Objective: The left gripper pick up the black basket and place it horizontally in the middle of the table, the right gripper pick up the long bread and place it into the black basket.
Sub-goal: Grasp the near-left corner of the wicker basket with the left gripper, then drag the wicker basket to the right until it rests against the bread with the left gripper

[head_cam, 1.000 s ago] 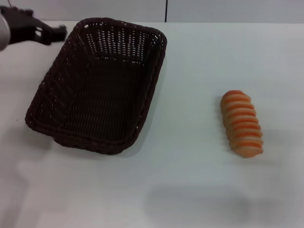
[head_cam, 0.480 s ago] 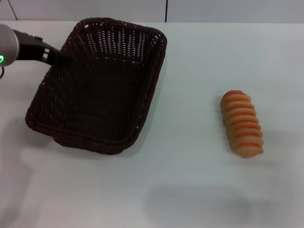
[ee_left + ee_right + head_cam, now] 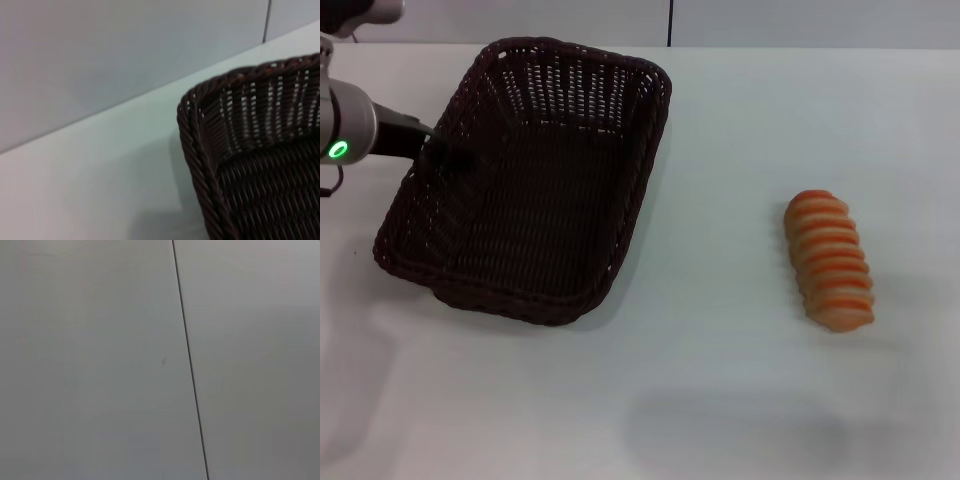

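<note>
The black basket (image 3: 642, 180) lies lengthwise on the left half of the white table (image 3: 720, 130), tilted a little, and it is empty. My left gripper (image 3: 444, 158) reaches in from the left, with its green ring light lit, and is at the basket's left long rim, dark against the weave. The left wrist view shows the basket's corner rim (image 3: 199, 150) close up. The long bread (image 3: 828, 260), striped orange and cream, lies on the table at the right, well apart from the basket. My right gripper is out of view.
The table's far edge meets a grey wall (image 3: 800, 20) just behind the basket. The right wrist view shows only a grey wall with a dark seam (image 3: 187, 360).
My left arm has swung from the far left corner down and inward to the basket's left rim, and its green ring has come into view. The basket and the bread have not moved.
</note>
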Tool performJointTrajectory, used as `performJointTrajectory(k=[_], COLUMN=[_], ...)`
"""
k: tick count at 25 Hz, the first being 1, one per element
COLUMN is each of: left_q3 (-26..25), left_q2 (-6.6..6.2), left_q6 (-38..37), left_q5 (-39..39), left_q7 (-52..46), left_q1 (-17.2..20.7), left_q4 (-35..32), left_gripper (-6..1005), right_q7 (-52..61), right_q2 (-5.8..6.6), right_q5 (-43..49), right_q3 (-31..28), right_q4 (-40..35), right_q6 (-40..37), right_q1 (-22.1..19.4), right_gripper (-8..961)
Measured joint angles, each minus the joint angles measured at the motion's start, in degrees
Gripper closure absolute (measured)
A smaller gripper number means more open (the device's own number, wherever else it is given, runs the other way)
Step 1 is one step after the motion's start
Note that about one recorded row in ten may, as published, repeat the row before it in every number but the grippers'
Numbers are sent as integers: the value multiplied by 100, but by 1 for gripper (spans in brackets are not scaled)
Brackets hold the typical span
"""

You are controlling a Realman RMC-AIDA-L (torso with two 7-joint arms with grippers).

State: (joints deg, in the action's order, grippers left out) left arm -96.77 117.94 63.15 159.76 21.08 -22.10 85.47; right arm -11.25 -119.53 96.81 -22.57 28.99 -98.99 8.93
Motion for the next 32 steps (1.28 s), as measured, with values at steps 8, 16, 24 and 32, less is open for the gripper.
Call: performJointTrajectory(k=[8, 16, 24, 32], left_q3=[-26, -27, 12, 4], left_q2=[11, 15, 9, 19], left_q6=[-38, -6, 169, 164], left_q5=[130, 280, 288, 207], left_q7=[36, 19, 120, 424], left_q1=[-217, -354, -378, -374], left_q4=[-458, -604, -444, -303], left_gripper=[290, 299, 590, 712], right_q7=[0, 0, 0, 0], right_q2=[0, 0, 0, 0], right_q5=[-6, -10, -13, -13], right_q3=[-1, -2, -2, -2], right_q4=[-8, -2, -5, -8], right_q6=[10, 12, 12, 11], right_q1=[-8, -19, -6, -5], right_gripper=[181, 181, 181, 182])
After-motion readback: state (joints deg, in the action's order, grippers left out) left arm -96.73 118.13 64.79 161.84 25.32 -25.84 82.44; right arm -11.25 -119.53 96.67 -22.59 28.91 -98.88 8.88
